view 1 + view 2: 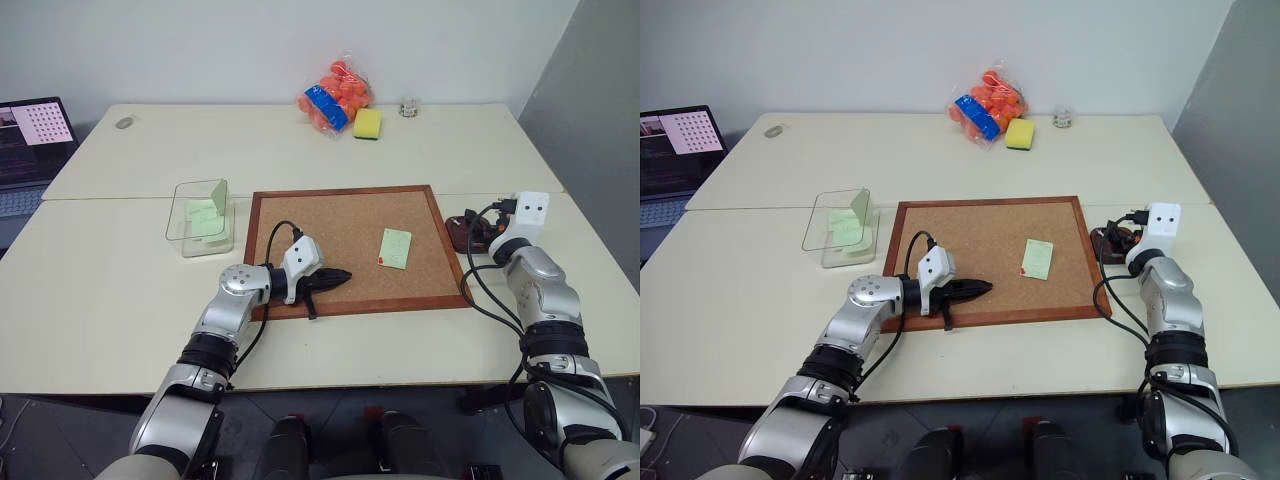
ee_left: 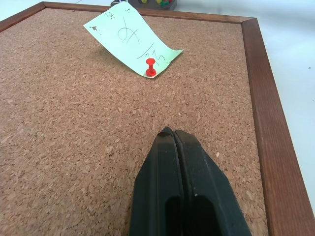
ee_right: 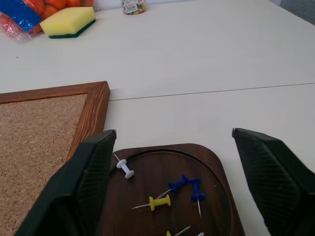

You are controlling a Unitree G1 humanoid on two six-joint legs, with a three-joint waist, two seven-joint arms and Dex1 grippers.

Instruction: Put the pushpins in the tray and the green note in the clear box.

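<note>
Left of the corkboard [image 1: 345,245] stands the clear box [image 1: 200,219], with bare table around it. Over the board's near-left corner the left gripper [image 1: 338,278] is pinched closed and empty; the green note [image 1: 395,248] lies right of it, 1 red pushpin [image 2: 150,67] in its corner. Past the board's right edge, the right gripper [image 3: 189,189] is spread wide over the tray [image 3: 216,167] holding several pushpins [image 3: 184,189].

Even, bright overhead room light falls across the pale cream tabletop [image 1: 330,150] with only soft, faint shadows and no strong glare, and the grainy brown cork of the wood-framed corkboard [image 2: 74,123] is sharp close up.
</note>
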